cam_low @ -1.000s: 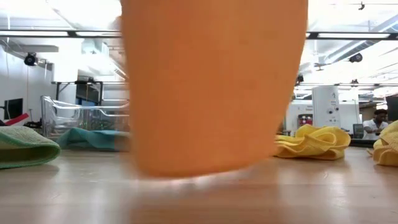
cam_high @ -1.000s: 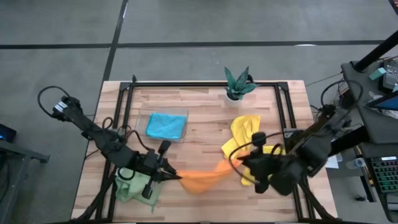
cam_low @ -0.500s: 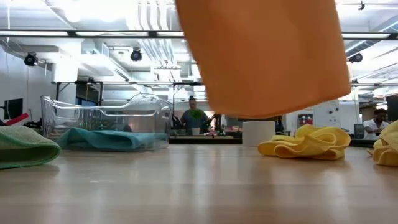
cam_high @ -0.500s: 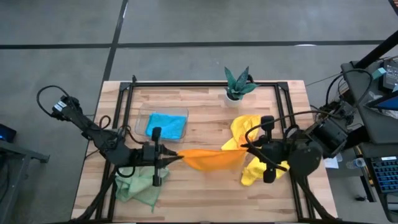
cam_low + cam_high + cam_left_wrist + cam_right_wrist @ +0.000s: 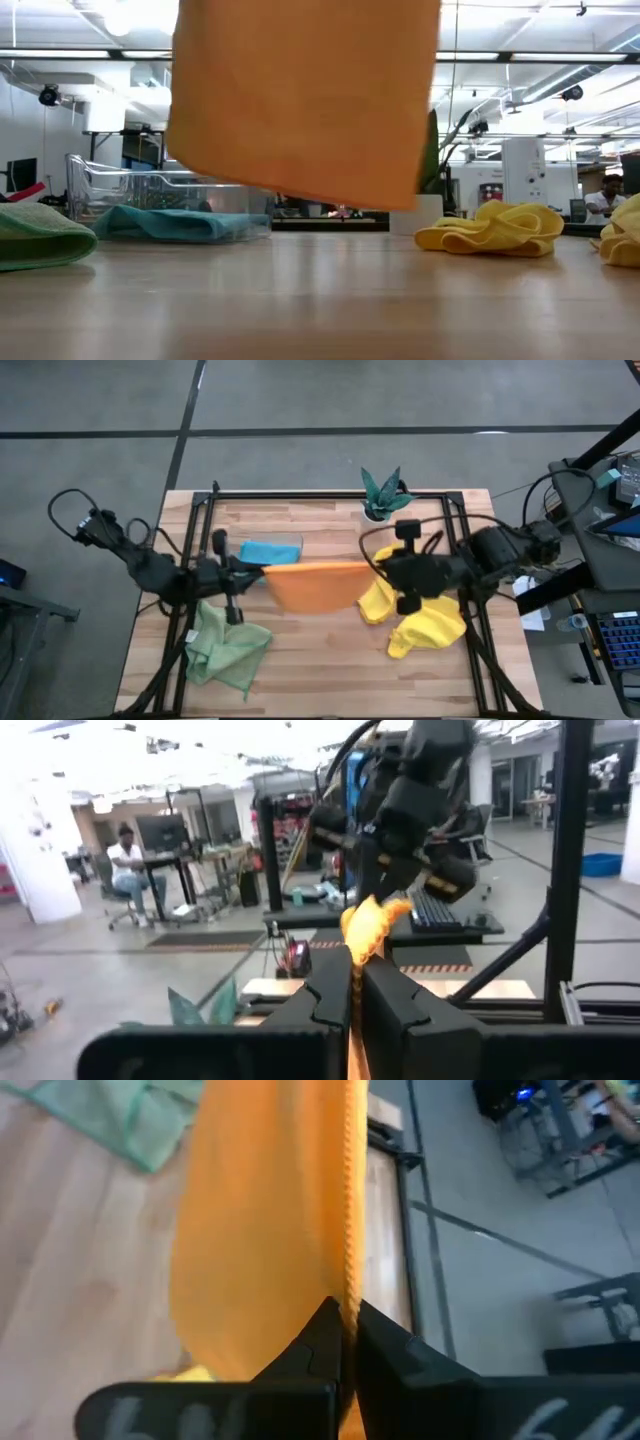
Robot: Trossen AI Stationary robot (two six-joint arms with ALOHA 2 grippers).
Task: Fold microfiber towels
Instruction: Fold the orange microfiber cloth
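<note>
The orange towel hung stretched above the table, beside the tray. The left gripper pinched one corner, the right gripper the opposite, both clamped on it.

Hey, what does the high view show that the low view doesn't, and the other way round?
Only the high view shows the left gripper and right gripper, each shut on a top corner of the orange towel, plus the whole table and where each cloth lies.

Only the low view shows the orange towel's bottom edge hanging clear of the tabletop, and the room behind.

Both show the orange towel, the pale green towel, the blue towel in the clear tray, the yellow towels and the plant.
</note>
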